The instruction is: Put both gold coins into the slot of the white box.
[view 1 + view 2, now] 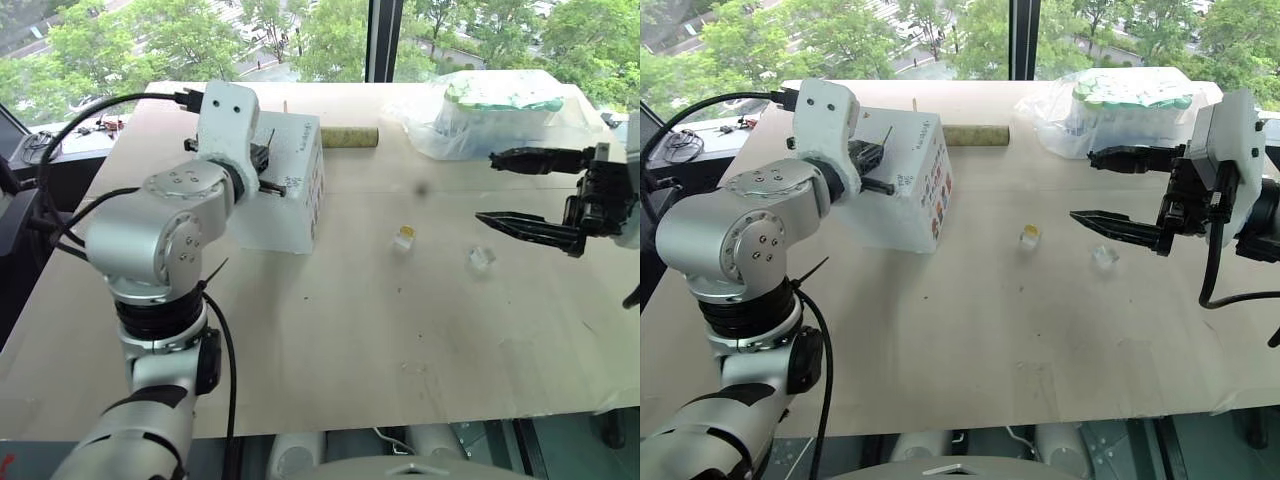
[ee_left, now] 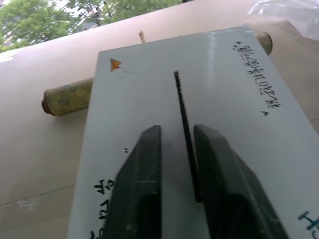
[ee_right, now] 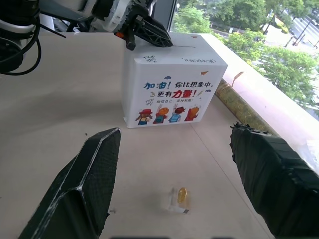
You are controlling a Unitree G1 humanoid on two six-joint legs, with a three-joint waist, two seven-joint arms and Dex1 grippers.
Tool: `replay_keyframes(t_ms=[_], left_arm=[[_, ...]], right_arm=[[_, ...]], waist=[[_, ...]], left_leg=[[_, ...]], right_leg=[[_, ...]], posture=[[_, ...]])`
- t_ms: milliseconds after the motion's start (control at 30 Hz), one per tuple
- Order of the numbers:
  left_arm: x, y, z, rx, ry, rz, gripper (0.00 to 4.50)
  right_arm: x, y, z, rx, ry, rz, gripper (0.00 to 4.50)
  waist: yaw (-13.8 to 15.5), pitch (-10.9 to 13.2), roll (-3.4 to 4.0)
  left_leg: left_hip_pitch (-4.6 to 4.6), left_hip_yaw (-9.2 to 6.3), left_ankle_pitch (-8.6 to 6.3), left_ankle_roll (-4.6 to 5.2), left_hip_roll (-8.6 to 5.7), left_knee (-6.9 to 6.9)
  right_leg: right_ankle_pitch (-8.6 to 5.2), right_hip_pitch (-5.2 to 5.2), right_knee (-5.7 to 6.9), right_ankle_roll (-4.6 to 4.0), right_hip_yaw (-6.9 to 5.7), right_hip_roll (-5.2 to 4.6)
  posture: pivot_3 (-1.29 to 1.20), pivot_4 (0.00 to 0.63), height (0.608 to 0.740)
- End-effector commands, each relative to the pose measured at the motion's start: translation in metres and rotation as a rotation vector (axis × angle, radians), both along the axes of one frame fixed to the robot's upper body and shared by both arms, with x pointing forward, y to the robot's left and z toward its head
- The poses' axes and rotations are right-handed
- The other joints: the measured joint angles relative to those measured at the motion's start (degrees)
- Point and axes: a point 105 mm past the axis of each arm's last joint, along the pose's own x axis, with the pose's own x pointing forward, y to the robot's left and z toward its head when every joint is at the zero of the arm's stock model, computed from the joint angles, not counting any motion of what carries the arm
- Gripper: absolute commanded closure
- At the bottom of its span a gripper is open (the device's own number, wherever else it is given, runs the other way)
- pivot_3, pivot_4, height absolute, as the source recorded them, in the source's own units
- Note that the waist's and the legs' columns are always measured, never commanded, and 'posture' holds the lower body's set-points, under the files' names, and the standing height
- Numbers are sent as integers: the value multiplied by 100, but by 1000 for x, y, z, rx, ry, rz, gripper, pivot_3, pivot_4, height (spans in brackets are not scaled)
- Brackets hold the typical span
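The white box [image 1: 295, 190] stands at the table's back left, its slot [image 2: 182, 109] a thin dark slit in the top face. My left gripper [image 2: 177, 130] hovers over that top face, its fingers a little open on either side of the slit with nothing between them. One gold coin [image 3: 182, 195] stands on edge in a small clear plastic piece [image 1: 405, 238] near the table's middle. My right gripper [image 1: 485, 188] hangs wide open and empty to the right of the coin, above the table.
A second clear plastic piece [image 1: 482, 257] lies just right of the coin, under the right gripper's lower finger. A greenish tube [image 1: 350, 137] lies behind the box. A clear bag [image 1: 495, 110] with white-green contents sits at the back right.
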Motion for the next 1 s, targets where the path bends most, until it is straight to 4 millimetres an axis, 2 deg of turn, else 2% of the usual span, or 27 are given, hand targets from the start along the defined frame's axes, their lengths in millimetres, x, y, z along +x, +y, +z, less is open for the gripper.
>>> replay_keyframes(t_ms=[33,133,200,267,333,433,500,600,667,833,967,1000], left_arm=[[-4,0,24,-32,-110,-8,1918],[-8,-7,30,-58,-134,-81,1918],[-23,-31,33,-160,-187,-316,1918],[-42,-48,28,-248,-191,-549,1918],[-61,-56,23,-264,-210,-718,1918],[-89,-60,4,-306,-152,-941,1918],[-101,-56,-11,-263,-121,-1018,1918],[-122,-44,-40,-246,29,-1146,1918],[-130,-40,-43,-249,41,-1201,1918],[-140,-37,-48,-209,54,-1252,1918],[-143,-38,-50,-204,56,-1248,1918],[-144,-38,-50,-206,53,-1244,1843]], right_arm=[[-3,-4,11,2,-62,-20,722],[-2,-4,7,3,-52,-38,722],[4,1,-2,26,-32,-88,722],[13,8,-21,24,34,-153,722],[18,15,-38,31,86,-187,722],[30,23,-68,-3,139,-256,722],[39,26,-86,-1,212,-290,722],[67,30,-117,11,303,-368,722],[80,34,-129,-1,321,-395,722],[105,41,-141,1,341,-438,722],[113,43,-140,12,341,-437,722],[114,44,-139,18,342,-438,971]], waist=[[8,0,-1],[5,0,-1],[4,0,-1],[-20,-1,0],[-28,-1,0],[-83,-2,3],[-104,-2,4],[-166,-7,-2],[-138,-2,5],[-101,-1,6],[-119,-1,7],[-120,-1,7]], left_leg=[[0,0,0,0,0,0],[-2,-1,0,0,0,1],[-2,-1,0,0,0,1],[-1,1,0,0,5,1],[0,2,1,-1,8,1],[5,3,2,-3,8,2],[8,4,2,-3,7,3],[15,7,1,-2,2,9],[15,7,1,-2,1,10],[7,2,0,1,0,11],[3,2,-2,3,2,4],[3,2,-2,3,2,2]], right_leg=[[0,0,0,0,0,-1],[0,0,0,0,-1,-1],[0,0,0,0,-2,-1],[0,0,0,0,0,-4],[0,0,3,0,-1,-13],[0,-1,8,-1,0,-9],[0,1,10,0,1,-6],[0,10,10,-1,6,1],[0,7,12,-2,4,2],[0,5,10,-2,0,0],[0,0,3,-2,1,0],[0,-1,4,-2,1,-1]], posture=[[0,150,740],[0,150,740],[0,150,740],[0,150,740],[0,150,740],[0,150,740],[0,150,740],[0,150,740],[0,150,740],[0,150,740],[0,150,740],[0,150,740]])
